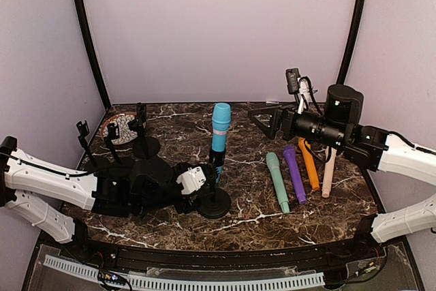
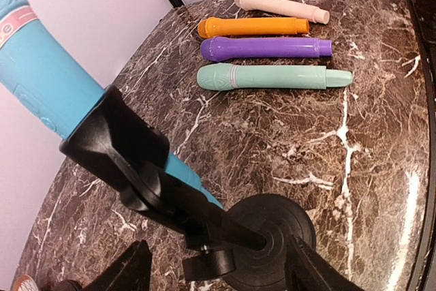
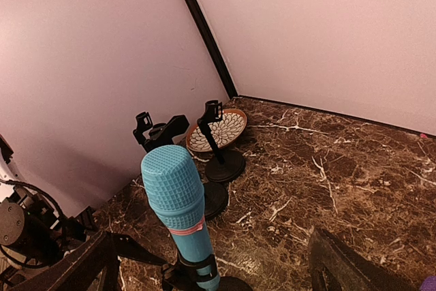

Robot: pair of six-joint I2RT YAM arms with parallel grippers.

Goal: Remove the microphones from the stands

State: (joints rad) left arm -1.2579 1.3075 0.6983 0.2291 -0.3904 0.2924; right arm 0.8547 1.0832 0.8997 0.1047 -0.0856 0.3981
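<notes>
A blue microphone (image 1: 220, 126) stands upright in the clip of a black stand (image 1: 215, 203) at the table's middle. It also shows in the left wrist view (image 2: 41, 80) and the right wrist view (image 3: 176, 193). My left gripper (image 1: 206, 185) is low by the stand, open, with its jaws on either side of the stand's round base (image 2: 272, 240). The fingers (image 2: 129, 272) do not grip it. My right gripper (image 1: 263, 120) is open and empty, level with the microphone's head, a little to its right and apart from it.
Four loose microphones lie side by side at the right: green (image 1: 277, 180), purple (image 1: 294, 172), orange (image 1: 308, 162) and cream (image 1: 328, 172). Empty black stands (image 1: 144, 142) and a patterned plate (image 1: 120, 127) are at the back left. Walls enclose the table.
</notes>
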